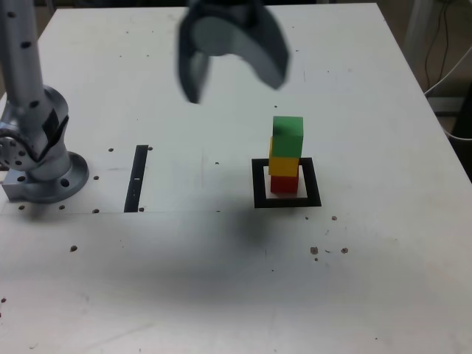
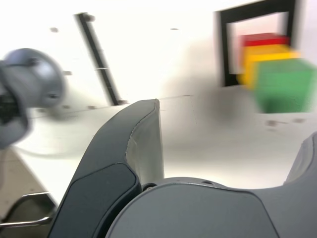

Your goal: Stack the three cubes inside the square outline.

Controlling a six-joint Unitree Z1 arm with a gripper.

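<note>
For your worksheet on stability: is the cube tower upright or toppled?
Upright. The green cube sits on the yellow cube, which sits on the red cube, inside the square outline. The green one is slightly offset.

white table [image 1: 221,295] | narrow black strip [image 1: 137,178] flat on it | cables [image 1: 442,66] beyond the edge

White table [image 1: 221,280] bears square outline [image 1: 258,184], black strip [image 1: 137,178], arm base [image 1: 44,177]

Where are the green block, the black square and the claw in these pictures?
green block [image 1: 287,127], exterior view, front face
black square [image 1: 258,184], exterior view, frame's left bar
claw [image 1: 234,87], exterior view, gap between its open tips
</note>
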